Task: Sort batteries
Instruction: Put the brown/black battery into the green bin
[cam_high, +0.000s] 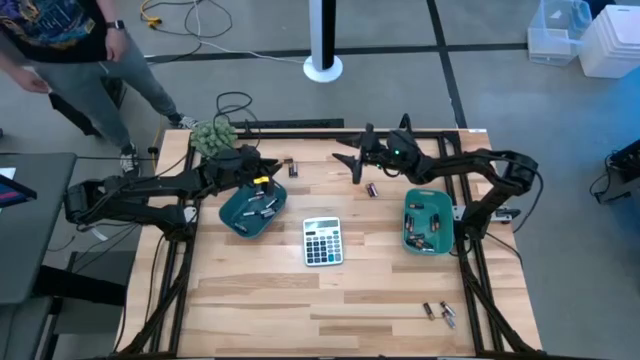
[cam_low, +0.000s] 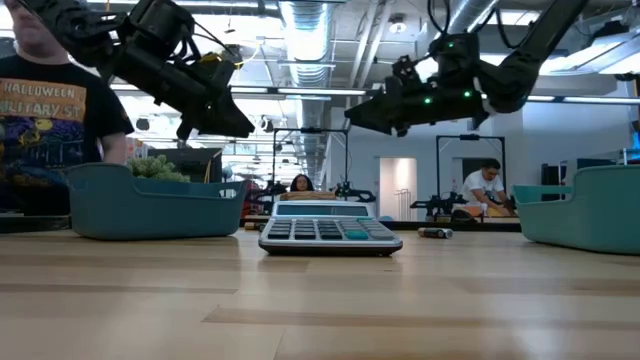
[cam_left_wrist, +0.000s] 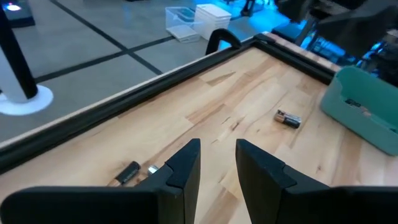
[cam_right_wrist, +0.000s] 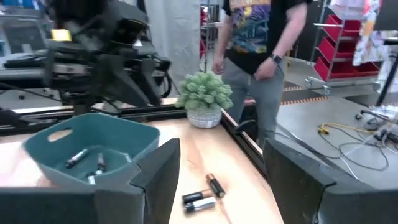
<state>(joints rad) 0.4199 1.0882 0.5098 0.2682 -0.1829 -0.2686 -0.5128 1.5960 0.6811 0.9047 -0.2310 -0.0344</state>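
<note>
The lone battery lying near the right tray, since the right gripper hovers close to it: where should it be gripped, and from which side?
Grip the battery across its round midsection, coming straight down. It lies flat on bare wood, clear of the right tray, so the open right gripper can probably straddle it.

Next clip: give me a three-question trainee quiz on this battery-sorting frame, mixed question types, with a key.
1. True or false: the calculator sits between the two teal trays.
2. Which is open wider? A) left gripper B) right gripper
3. Fill in: the loose batteries at the table's near edge lie on the ____ arm's side.

Key: 1 true, with the left tray and right tray either side. 2 B; the left gripper's fingers stand close together, holding nothing. 3 right.
</note>
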